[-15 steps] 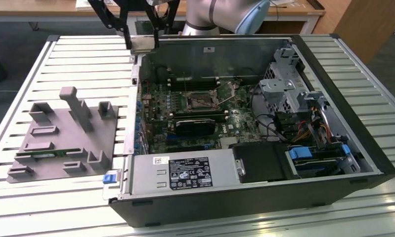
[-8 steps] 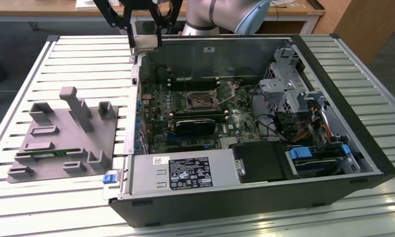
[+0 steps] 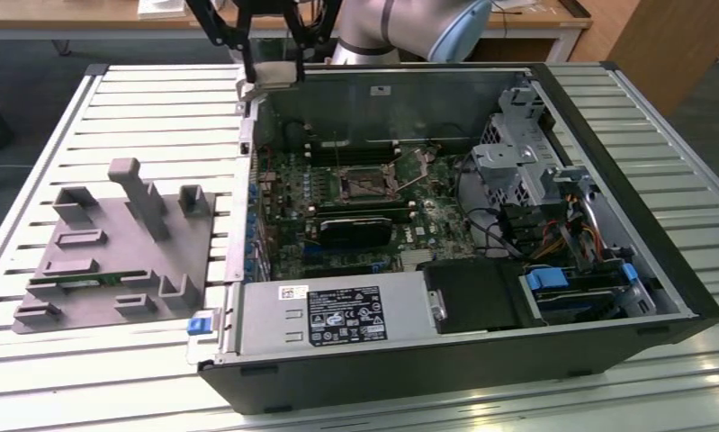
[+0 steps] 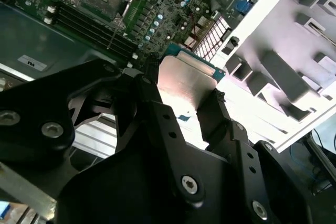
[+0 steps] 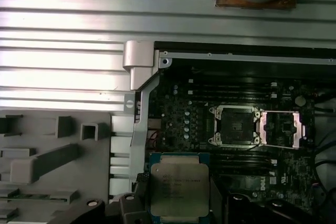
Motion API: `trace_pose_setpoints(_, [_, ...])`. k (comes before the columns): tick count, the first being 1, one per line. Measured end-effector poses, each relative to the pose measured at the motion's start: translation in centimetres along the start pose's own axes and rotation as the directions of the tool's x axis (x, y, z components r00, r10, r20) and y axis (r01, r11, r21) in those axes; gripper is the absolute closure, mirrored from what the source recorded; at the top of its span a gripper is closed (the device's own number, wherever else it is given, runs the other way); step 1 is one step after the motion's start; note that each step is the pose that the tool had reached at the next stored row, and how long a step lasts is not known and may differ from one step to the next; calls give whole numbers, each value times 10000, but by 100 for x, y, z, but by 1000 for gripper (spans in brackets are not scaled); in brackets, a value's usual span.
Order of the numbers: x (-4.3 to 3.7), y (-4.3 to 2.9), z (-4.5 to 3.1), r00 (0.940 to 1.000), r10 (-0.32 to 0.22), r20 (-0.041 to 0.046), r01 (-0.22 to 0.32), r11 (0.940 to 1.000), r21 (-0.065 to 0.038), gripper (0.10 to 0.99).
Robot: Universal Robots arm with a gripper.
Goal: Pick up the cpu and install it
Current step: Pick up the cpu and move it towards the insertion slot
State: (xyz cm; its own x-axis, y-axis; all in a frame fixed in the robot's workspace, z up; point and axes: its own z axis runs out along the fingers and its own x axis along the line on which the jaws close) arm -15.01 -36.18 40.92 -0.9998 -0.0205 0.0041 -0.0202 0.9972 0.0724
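Cpu: silver square, teal rim, held by claw.

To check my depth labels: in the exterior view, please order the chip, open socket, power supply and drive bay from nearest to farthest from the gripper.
1. chip: held in the gripper, over the far corner of the case.
2. open socket: middle of the board.
3. power supply: along the near wall.
4. drive bay: near corner, the exterior view's right.
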Motion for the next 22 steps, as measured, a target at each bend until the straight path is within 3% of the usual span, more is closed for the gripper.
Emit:
trace_pose_setpoints(4, [-95,38,6,10000,-1,0,1,10000,0,545])
trace_pose_setpoints(13, [-418,150,29,10000,1,0,-1,10000,1,545])
trace_pose_setpoints(22, [-739,158,45,10000,-1,-1,1,10000,-1,545])
